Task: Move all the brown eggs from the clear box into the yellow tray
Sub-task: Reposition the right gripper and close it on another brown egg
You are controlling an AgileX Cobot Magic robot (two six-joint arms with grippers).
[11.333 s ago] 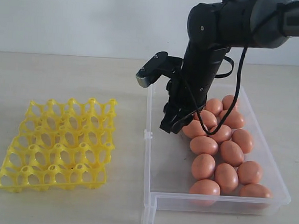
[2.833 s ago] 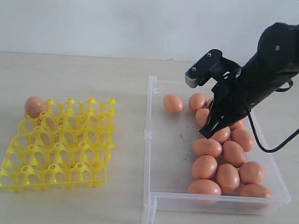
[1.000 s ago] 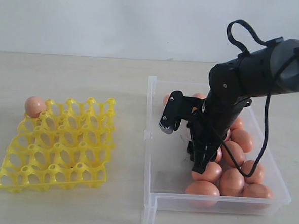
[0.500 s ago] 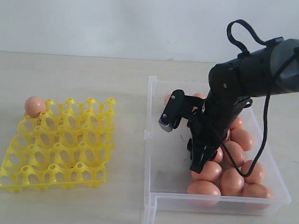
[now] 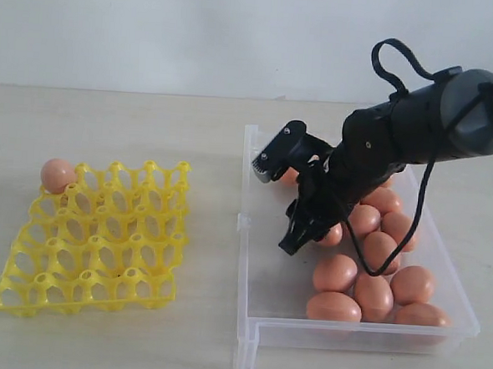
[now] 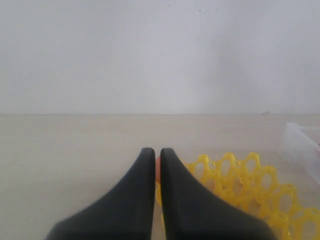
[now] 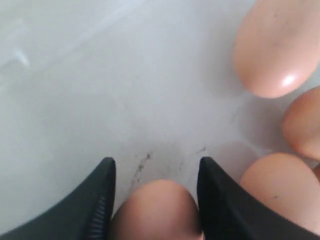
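My right gripper (image 7: 156, 170) has its jaws closed partway on a brown egg (image 7: 155, 212), one finger against each flank of it. I hold it inside the clear box (image 5: 262, 277), over the bare stretch of floor (dark scuff marks (image 7: 142, 162) show just past the egg's tip). That stretch lies between the box's long wall on my left arm's side and the heap of eggs. The other brown eggs (image 5: 335, 273) crowd against the opposite long wall, touching one another, and run from the box's far end to its near end.

The yellow tray (image 5: 101, 230) lies outside the box, well apart from the long wall on my left arm's side. A single egg (image 5: 57, 175) sits in a corner cup on the tray's side away from the box.

My left gripper (image 6: 154, 152) has its jaws pressed together with nothing between them, and it hangs outside the box, short of the tray.
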